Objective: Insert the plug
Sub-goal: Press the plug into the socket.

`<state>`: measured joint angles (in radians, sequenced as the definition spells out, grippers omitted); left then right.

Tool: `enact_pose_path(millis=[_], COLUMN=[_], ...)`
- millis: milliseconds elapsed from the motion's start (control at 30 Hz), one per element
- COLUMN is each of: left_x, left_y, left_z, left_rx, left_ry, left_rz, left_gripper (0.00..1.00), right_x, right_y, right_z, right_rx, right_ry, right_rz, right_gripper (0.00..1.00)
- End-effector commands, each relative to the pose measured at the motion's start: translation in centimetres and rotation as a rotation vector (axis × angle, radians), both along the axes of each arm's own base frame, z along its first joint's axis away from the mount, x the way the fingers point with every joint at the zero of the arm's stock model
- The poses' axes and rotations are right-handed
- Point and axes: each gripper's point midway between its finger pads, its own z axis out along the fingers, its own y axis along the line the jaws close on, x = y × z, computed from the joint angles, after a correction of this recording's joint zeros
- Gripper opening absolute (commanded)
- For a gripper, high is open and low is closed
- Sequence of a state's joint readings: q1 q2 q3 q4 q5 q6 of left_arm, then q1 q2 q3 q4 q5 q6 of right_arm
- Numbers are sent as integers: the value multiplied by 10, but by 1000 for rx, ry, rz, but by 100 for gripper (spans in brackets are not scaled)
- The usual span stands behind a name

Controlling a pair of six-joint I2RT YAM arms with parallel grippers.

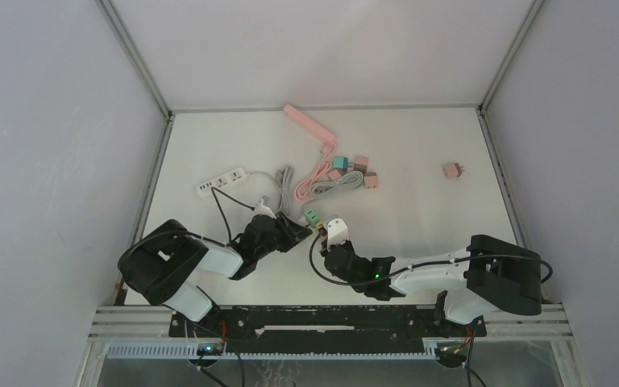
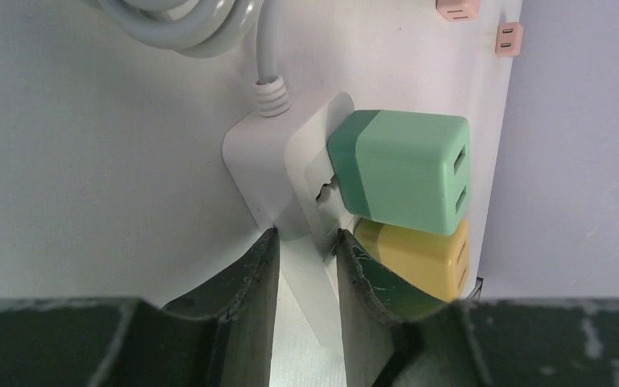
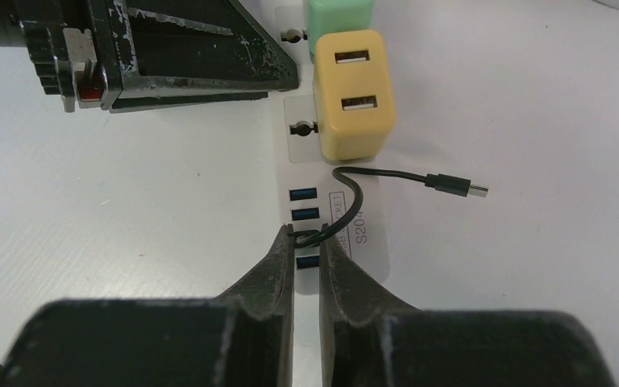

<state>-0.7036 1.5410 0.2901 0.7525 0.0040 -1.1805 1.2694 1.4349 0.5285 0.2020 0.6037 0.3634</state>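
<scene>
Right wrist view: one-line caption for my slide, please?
Right gripper jaws pinch the black cable at the blue ports of the white power strip, near the plugged-in yellow adapter.

We count three power strips: a white strip [image 1: 222,181] at ten o'clock on the table, a pink strip [image 1: 309,127] at twelve, and a second white strip [image 3: 367,242] toward six. Cube adapters number seven: one green adapter [image 2: 399,171], one yellow adapter [image 3: 353,93], one teal adapter [image 1: 339,163], and four pink, namely a first pink adapter [image 1: 361,164], a lower pink adapter [image 1: 370,180], a pink adapter by the tangled cords and a lone pink adapter [image 1: 452,170] at two o'clock. We see one black USB cable [image 3: 451,185].
</scene>
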Motion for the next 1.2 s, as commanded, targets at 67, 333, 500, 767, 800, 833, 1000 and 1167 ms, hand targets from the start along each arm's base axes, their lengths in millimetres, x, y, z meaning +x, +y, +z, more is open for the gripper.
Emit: enact_pose_path(millis=[67,333,500,767,800,833,1000,1167], left_x=[9,9,10,10,10,10,8,5], left_y=[-13,-12,-13,-9,-9,-8,1,18], left_z=[19,20,21,26,27,29,36,51], left_rx=[-51,-52,-54,-50,-48,-47,-26,29], left_ry=[-33,-37,-38,-57,-60,-65,-91,-143], left_rz=[-16,-14,-16,-6,-4,-4,11,40], left_gripper=[36,36,37,48,49,50,57,64], right_x=[-27,-25,-16,-2,-1,0,4,6], right_y=[-34,-28,-17,-9,-8,-8,-11,-10], right_z=[-51,-42,-11,30,34,37,41,37], right_rx=[-149,-120,-28,79,92,104,120,120], right_ry=[171,164,118,71,68,67,80,97], right_rz=[24,35,51,65,70,72,76,89], right_gripper=[0,0,2,40,43,45,60,76])
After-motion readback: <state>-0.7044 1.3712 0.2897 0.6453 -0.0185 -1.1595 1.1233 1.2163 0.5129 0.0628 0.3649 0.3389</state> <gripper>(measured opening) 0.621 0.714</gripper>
